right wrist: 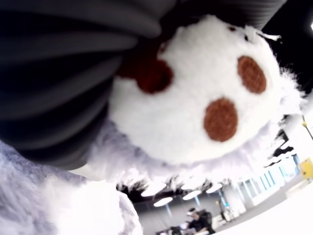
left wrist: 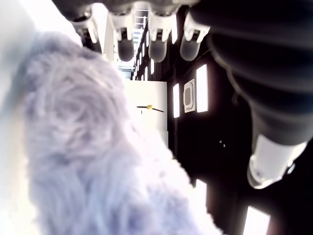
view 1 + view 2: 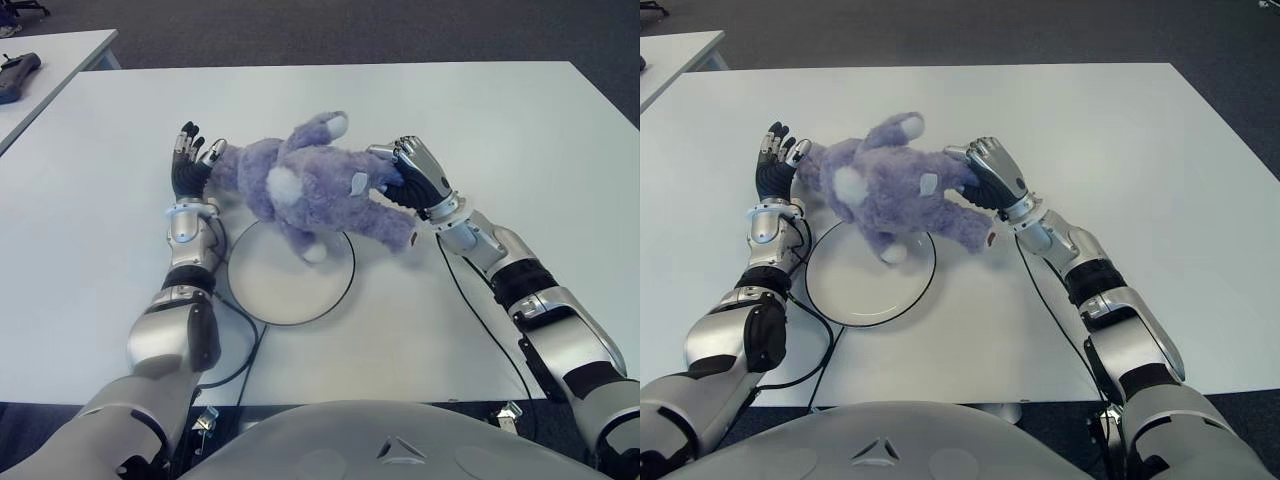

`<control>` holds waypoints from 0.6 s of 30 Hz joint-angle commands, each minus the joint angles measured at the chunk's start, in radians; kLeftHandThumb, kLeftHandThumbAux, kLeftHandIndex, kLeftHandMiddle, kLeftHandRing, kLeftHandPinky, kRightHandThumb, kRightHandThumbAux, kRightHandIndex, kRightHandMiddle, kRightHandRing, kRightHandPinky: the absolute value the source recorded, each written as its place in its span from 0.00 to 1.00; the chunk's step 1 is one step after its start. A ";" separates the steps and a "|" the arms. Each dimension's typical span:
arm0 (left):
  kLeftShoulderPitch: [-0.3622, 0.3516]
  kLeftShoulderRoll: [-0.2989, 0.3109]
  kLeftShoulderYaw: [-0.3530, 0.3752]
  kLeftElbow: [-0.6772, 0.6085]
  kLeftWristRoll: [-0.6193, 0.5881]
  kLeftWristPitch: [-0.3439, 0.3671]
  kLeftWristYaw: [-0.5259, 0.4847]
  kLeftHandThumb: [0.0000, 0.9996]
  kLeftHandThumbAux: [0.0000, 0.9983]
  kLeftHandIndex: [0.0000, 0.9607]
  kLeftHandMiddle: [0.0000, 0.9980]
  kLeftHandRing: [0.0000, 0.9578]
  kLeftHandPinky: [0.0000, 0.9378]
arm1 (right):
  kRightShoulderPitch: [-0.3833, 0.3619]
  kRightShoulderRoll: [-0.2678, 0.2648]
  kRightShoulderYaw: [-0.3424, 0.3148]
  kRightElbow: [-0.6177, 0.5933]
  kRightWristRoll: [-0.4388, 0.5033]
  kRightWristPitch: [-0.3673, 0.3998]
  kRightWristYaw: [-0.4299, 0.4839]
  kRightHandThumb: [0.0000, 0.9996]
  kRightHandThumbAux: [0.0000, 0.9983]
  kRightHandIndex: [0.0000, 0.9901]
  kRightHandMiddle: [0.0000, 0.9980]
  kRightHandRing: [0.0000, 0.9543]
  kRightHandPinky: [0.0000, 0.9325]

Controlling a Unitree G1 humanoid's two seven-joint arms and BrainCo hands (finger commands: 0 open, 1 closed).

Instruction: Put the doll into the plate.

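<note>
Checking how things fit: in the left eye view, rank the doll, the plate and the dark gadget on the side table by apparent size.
1. Doll, held by right hand
2. Plate, partly covered by the doll, so close to it
3. Dark gadget, farther away, so unsure

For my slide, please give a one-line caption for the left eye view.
The right hand holds the purple doll above the far rim of the white plate.
</note>
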 commanded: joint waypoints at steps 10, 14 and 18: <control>0.274 -0.169 -0.003 0.192 0.007 0.010 0.072 0.00 0.65 0.02 0.08 0.07 0.10 | 0.019 0.037 -0.019 -0.243 0.169 -0.014 0.237 0.70 0.72 0.44 0.84 0.87 0.89; 0.273 -0.170 -0.003 0.192 0.010 0.017 0.081 0.00 0.64 0.03 0.09 0.08 0.11 | 0.039 0.042 -0.012 -0.295 0.192 0.000 0.295 0.70 0.72 0.44 0.85 0.87 0.89; 0.273 -0.167 -0.011 0.193 0.024 0.028 0.095 0.00 0.64 0.05 0.08 0.09 0.11 | 0.070 0.063 0.013 -0.343 0.204 -0.003 0.343 0.70 0.72 0.44 0.85 0.87 0.90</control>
